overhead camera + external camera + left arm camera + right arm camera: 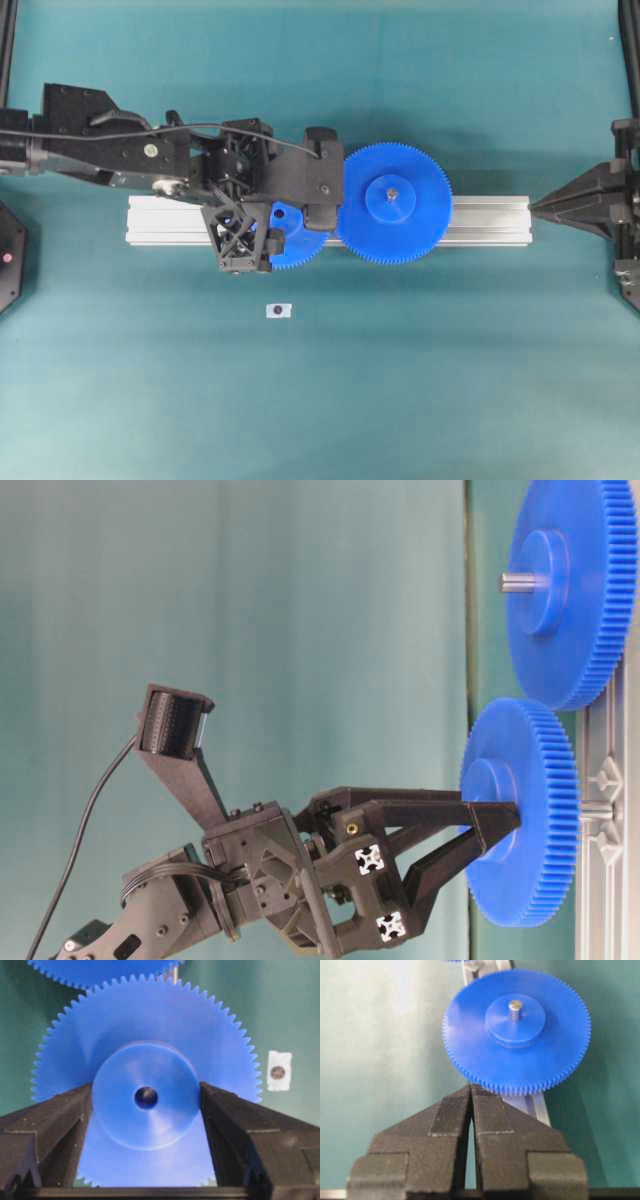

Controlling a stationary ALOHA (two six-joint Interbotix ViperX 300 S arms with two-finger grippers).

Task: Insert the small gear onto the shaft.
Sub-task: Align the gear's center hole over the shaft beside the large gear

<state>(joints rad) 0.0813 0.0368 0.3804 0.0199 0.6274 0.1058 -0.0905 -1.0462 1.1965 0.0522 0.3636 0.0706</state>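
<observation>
Gripping the small gear (145, 1095) by its raised hub, your left gripper (146, 1097) has 1 finger pressed against each side of that round boss, as the left wrist view shows plainly. Seen from overhead, the small gear (293, 240) sits over the aluminium rail (480, 220) on the teal counter (400, 380), its teeth just beside those of the larger gear (393, 203), which already rides on its own pin. In the table-level view the small gear (520, 810) stands close to the rail face with a short grey stub, probably the shaft (596, 808), showing between the 2; you cannot tell from these pictures whether the hub hole has taken it. Your right gripper (471, 1095) waits well apart at the rail's far end, its 2 fingers pressed together and holding nothing. A white tag (279, 311) with a dark dot lies on the counter near the rail.
</observation>
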